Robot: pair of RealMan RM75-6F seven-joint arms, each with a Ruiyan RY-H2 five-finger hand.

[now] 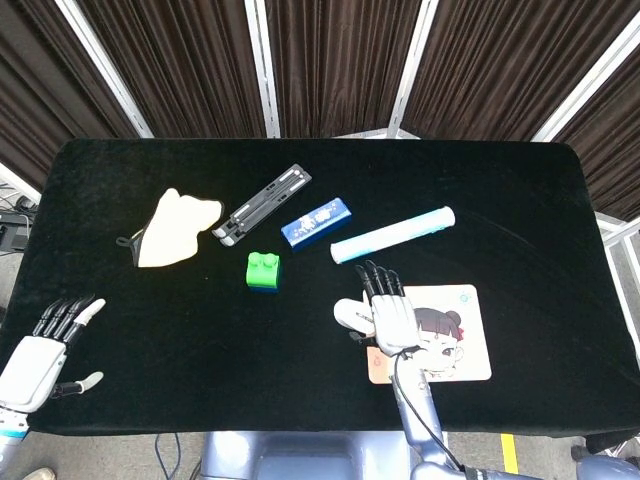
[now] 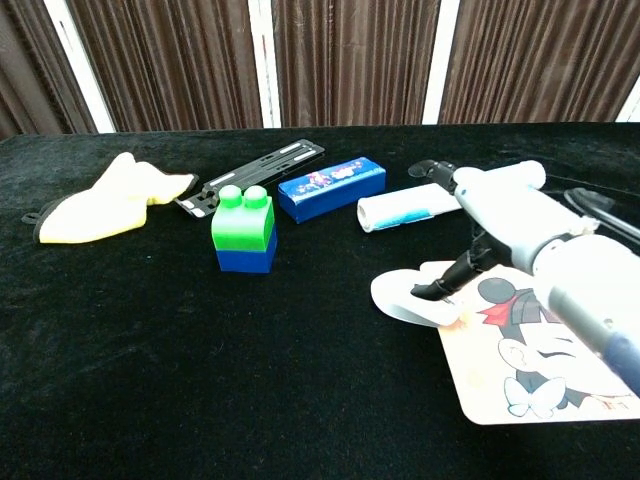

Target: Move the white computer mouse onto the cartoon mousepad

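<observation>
Right hand (image 1: pixel 392 316): fingers spread, holding nothing, palm down above the white mouse (image 1: pixel 350 313); thumb reaches toward it, apparently readying a grasp. Mouse: beside the cartoon mousepad (image 1: pixel 462 345), at its left edge, around the middle of the table's (image 1: pixel 520 190) depth. Left hand (image 1: pixel 40 355): empty, fingers apart, resting at the front left corner.
</observation>
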